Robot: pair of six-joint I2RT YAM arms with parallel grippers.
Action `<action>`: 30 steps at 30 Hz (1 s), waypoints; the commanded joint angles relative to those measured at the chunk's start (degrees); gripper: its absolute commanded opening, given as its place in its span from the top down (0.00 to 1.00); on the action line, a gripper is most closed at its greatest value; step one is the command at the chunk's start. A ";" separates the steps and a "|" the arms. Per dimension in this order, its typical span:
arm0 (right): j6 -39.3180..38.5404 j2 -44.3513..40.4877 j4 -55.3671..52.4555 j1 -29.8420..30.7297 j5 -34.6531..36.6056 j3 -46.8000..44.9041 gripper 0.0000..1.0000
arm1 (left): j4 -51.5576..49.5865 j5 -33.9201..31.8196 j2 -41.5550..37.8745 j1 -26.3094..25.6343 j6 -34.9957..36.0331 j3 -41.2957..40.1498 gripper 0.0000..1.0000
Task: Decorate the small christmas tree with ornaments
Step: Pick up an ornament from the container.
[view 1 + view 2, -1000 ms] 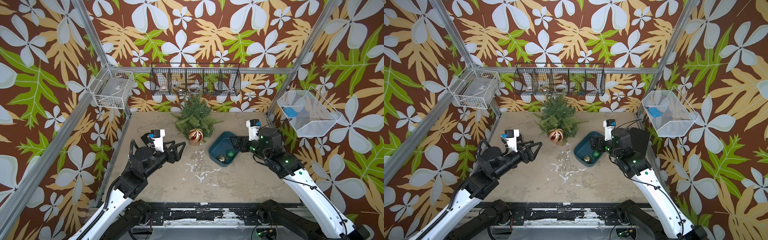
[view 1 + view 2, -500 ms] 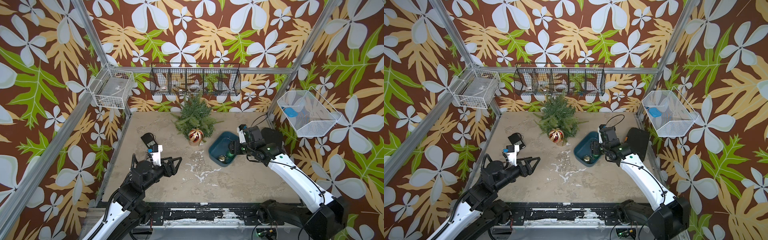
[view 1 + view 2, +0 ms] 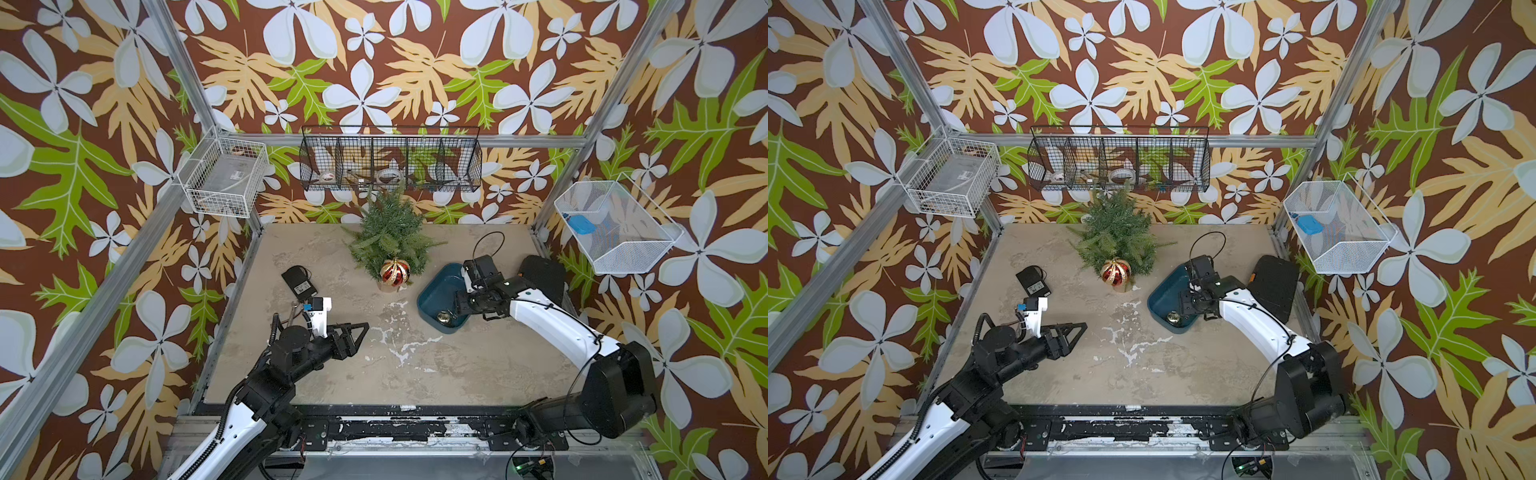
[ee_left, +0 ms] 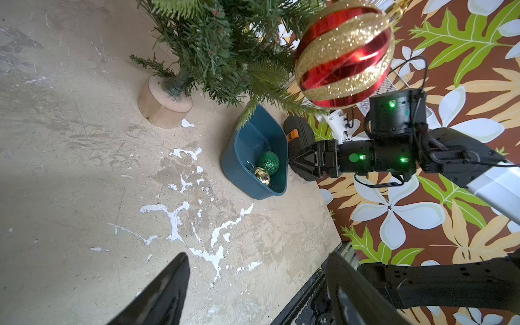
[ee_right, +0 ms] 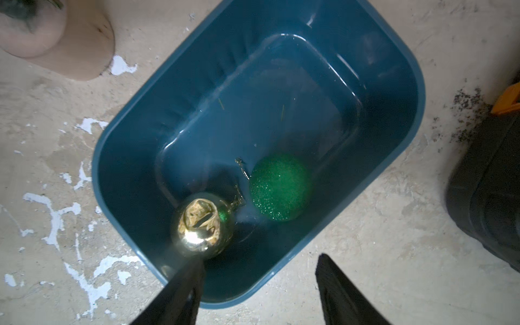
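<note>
In both top views the table [image 3: 457, 374] lies bare through its middle and front. The small christmas tree [image 3: 388, 237] stands at the far edge, with the red ornament [image 3: 395, 272] hanging on its near side. The blue tray [image 3: 430, 291] sits to its right, under the right tool [image 3: 460, 306]. A black device [image 3: 297, 282] lies near the left edge.

Left wrist view: the left tool [image 4: 257, 254] is spread wide and empty above bare table.

Right wrist view: the right tool's fingers [image 5: 180, 295] stand apart, gripping nothing. One tip meets the gold ornament [image 5: 202, 225], though I cannot tell whether it touches. The green ornament [image 5: 280, 187] lies just beside the gold one in the tray.
</note>
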 commanded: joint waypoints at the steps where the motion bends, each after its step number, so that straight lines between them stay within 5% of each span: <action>1: -0.36 1.96 0.34 0.08 2.98 0.99 0.36 | 1.86 0.65 -0.20 0.15 -0.71 -0.12 0.22; 30: 0.91 13.28 7.58 0.11 -0.12 1.51 0.41 | 1.67 1.22 -0.72 0.15 -1.27 0.47 0.23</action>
